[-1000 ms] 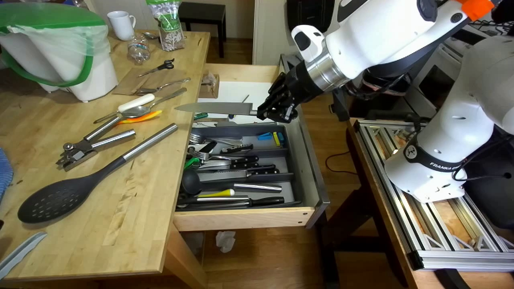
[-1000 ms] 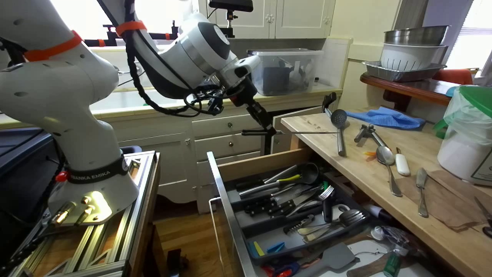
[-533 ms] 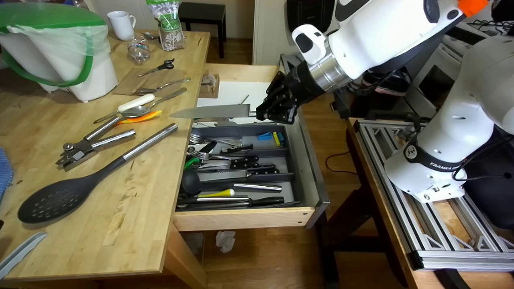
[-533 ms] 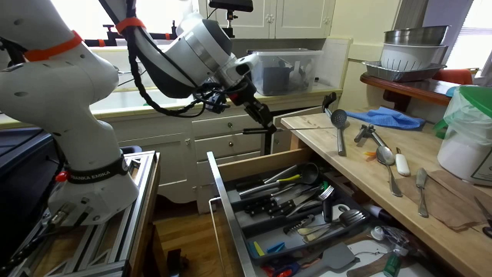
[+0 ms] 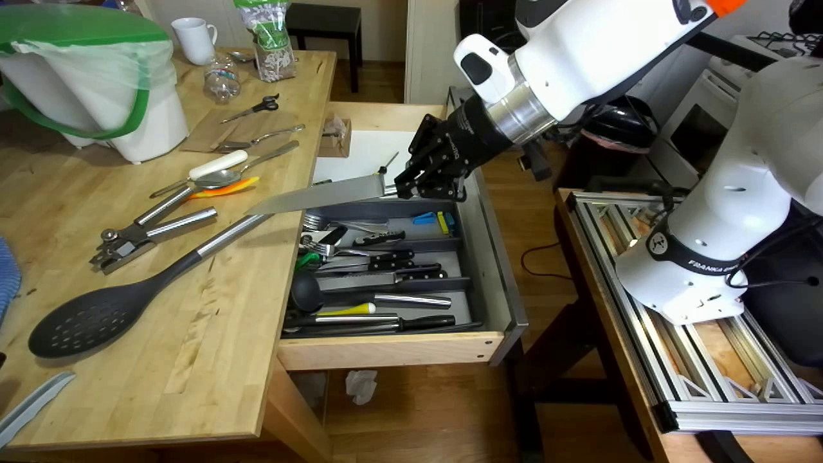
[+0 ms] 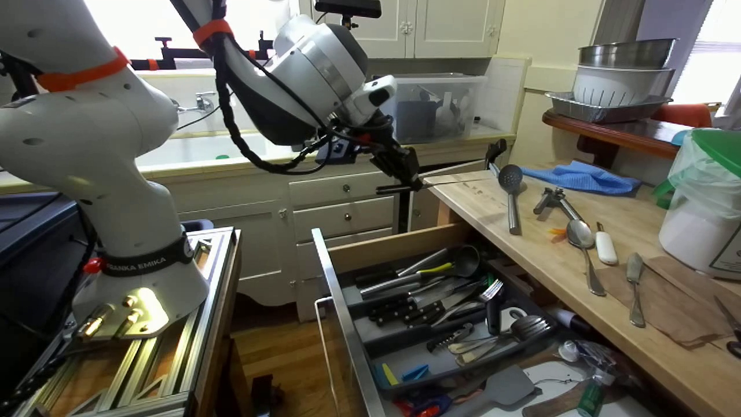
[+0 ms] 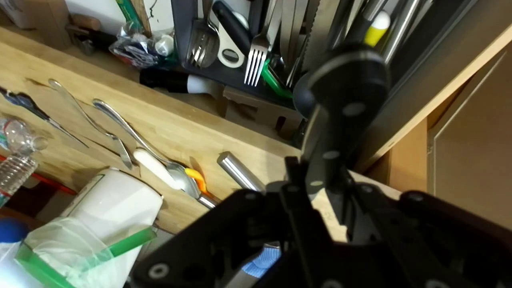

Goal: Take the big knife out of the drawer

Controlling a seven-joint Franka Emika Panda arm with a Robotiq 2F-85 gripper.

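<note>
Your gripper (image 6: 413, 181) pinches the chef's knife (image 5: 321, 195) by its handle (image 6: 392, 189). In an exterior view its tip (image 5: 265, 208) points left over the wooden table (image 5: 222, 360); you likely go left.

On the table (image 5: 161, 386) we see a white mug (image 5: 191, 42) just beside a clear bottle (image 5: 222, 80), a can opener (image 5: 134, 233) near a black slotted spoon (image 5: 138, 297), and a blue cloth (image 6: 582, 176). In an exterior view we find a metal bowl (image 6: 628, 57) stacked on a white colander (image 6: 619, 86).
</note>
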